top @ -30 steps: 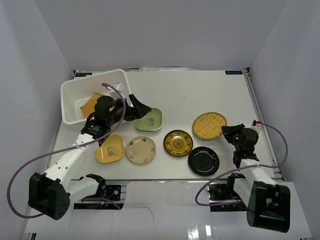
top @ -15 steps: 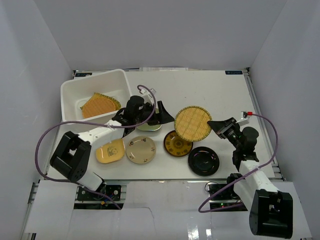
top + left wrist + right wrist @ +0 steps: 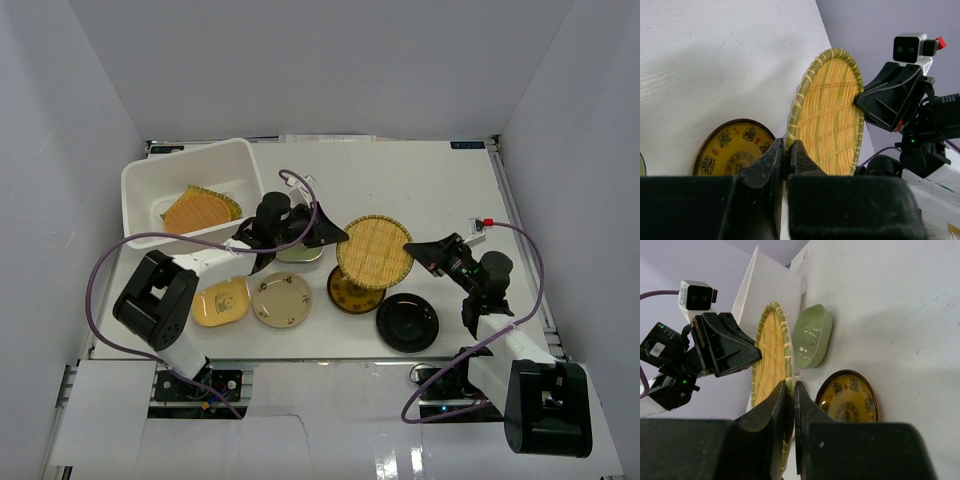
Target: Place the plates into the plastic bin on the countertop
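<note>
The countertop (image 3: 420, 180) carries the bin (image 3: 200, 163) at its far left corner. Only the top view looks into the bin, where a second woven plate (image 3: 198, 212) lies.

Over the middle of the countertop the left gripper (image 3: 343, 238) and right gripper (image 3: 414, 249) meet from opposite sides. Each is clamped on the rim of the woven plate (image 3: 374, 251), which is lifted clear of the surface and held roughly flat. From above the two grips are hard to judge. The left wrist view settles its own: the jaws are almost together with the green-bound rim pinched between them, and the right gripper's tips are on the far edge. The right wrist view gives the mirror picture, with its jaws narrow on the rim and the left gripper biting the opposite side.

Under the held plate lies the gold plate (image 3: 348, 292), half covered from above but plainer in both wrist views. The green plate (image 3: 300, 252) is mostly hidden behind the left arm (image 3: 200, 262) in the top view. The right wrist view shows it resting near the bin.

Only the top view shows the near row: the yellow plate (image 3: 221, 301) just beside the cream plate (image 3: 281, 299), and the black plate (image 3: 407, 321) to the right.
</note>
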You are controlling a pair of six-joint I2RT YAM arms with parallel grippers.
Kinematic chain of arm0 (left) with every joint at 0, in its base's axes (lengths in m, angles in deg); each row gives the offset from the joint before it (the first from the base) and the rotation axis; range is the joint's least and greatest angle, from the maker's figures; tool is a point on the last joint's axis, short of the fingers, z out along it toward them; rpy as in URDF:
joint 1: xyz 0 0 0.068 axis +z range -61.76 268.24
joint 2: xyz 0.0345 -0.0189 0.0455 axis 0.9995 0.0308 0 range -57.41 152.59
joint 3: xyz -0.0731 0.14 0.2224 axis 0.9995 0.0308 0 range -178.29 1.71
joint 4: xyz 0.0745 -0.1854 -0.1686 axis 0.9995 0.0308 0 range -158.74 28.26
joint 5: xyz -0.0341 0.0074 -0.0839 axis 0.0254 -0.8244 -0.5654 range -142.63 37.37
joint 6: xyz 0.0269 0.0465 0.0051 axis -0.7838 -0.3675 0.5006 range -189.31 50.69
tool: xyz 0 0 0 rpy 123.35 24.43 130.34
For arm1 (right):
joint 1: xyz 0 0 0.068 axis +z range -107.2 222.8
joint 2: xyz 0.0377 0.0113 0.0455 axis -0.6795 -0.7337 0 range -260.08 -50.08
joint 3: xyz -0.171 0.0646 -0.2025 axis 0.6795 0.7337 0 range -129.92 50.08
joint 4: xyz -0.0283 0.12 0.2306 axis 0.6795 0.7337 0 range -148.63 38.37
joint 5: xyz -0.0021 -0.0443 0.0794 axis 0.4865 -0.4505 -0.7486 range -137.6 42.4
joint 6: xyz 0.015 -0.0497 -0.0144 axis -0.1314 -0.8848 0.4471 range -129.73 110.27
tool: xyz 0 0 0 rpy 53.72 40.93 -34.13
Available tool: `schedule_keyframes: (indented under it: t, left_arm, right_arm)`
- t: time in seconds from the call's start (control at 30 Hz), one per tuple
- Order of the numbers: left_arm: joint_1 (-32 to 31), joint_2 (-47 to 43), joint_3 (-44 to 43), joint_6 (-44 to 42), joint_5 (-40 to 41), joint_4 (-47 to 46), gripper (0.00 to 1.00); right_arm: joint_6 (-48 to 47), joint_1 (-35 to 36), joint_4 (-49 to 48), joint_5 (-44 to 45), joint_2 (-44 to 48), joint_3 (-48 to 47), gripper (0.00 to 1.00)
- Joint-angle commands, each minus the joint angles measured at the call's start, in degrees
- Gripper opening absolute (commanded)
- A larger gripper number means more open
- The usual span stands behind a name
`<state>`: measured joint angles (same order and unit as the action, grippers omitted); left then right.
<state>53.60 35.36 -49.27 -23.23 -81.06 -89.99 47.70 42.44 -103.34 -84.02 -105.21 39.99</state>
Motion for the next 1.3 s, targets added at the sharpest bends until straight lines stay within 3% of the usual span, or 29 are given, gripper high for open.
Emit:
schedule_keyframes:
  t: [0.0,0.1,0.13,0.23,0.3,0.43,0.53,0.63,0.77,0.87,1.1,1.2,1.23,1.27]
  left_arm:
    - [0.0,-3.3,0.3,1.2,-2.8,-3.4,0.03]
    - [0.2,-5.3,-0.5,0.7,-2.9,-1.4,0.00]
    - [0.4,-6.4,-0.9,0.3,-1.1,-0.2,0.00]
    - [3.1,-10.8,-2.5,-0.2,-0.5,4.0,0.00]
    - [5.6,-14.5,-4.3,-0.3,-0.8,6.1,0.00]
    - [17.6,-21.5,-5.9,0.6,-1.0,11.9,0.00]
    - [26.6,-25.6,-7.9,-1.8,1.8,19.5,0.00]
    - [34.8,-28.0,-8.4,-3.8,10.2,27.2,0.00]
    - [46.6,-28.4,-5.4,-3.7,14.9,29.8,0.00]
    - [48.9,-27.1,-3.3,-3.8,16.7,29.5,0.00]
    - [50.4,-18.9,-3.8,-3.8,18.6,28.0,0.00]
    - [50.4,-16.1,-4.2,-4.0,17.8,28.2,0.17]
    - [50.4,-16.1,-3.6,-3.9,18.2,28.0,0.34]
    - [50.4,-16.9,-3.0,-3.9,18.6,27.6,0.43]
  right_arm:
    - [1.7,0.3,-6.2,-3.2,-0.4,-2.3,0.08]
    - [2.2,1.9,-6.6,-4.0,-0.7,-2.4,0.21]
    - [2.2,2.0,-6.4,-4.3,-0.5,-2.5,0.40]
    - [0.4,2.0,-3.6,-5.9,0.3,-3.7,0.70]
    - [-0.8,2.0,-2.7,-7.5,1.1,-4.2,0.78]
    - [-1.5,2.0,-1.3,-8.8,3.0,-4.6,0.93]
    - [-2.8,2.1,-0.3,-9.0,4.8,-3.8,0.94]
    - [-6.0,2.7,3.3,-7.7,6.4,-3.2,0.95]
    - [-12.1,7.8,12.5,-3.7,7.0,-5.3,0.93]
    - [-18.8,14.2,19.5,1.9,6.9,-8.5,0.92]
    - [-21.7,24.3,20.4,8.4,2.0,-11.4,0.90]
    - [-23.5,29.6,21.3,13.4,-1.2,-13.2,0.90]
    - [-24.3,32.8,21.9,15.9,-2.3,-14.7,0.90]
    - [-24.6,34.4,22.0,17.3,-3.4,-15.5,0.90]
